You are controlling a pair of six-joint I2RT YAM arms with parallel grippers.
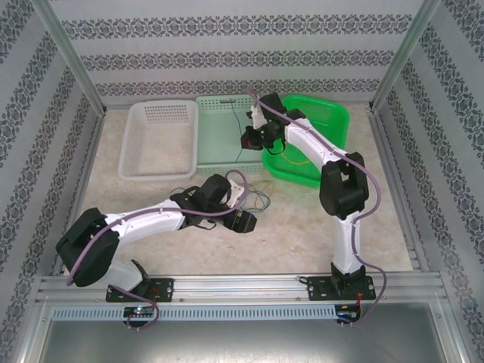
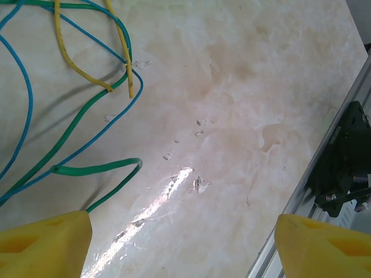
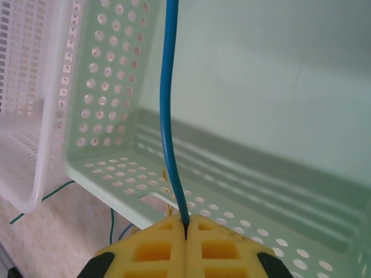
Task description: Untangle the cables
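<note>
Two arms work over a marble-look table, with a white basket, a pale green basket and a bright green basket lined up along its far side. We see the right gripper poised above the pale green basket, its jaws pressed together on a blue cable that runs up out of the grip and across that basket's perforated wall. The left gripper hovers low over the bare table with its yellow fingers spread wide and nothing between them. Most of the other cables lie loose on the table just beside it — a green cable looping closest to the left finger, a yellow cable crossing it farther off, and a second blue strand curving through both.

We judge one strand to be in the course of being pulled clear and sorted. The next move calls for the left gripper to shift over the green loop and close on that one strand alone — the crossings sit close together.
</note>
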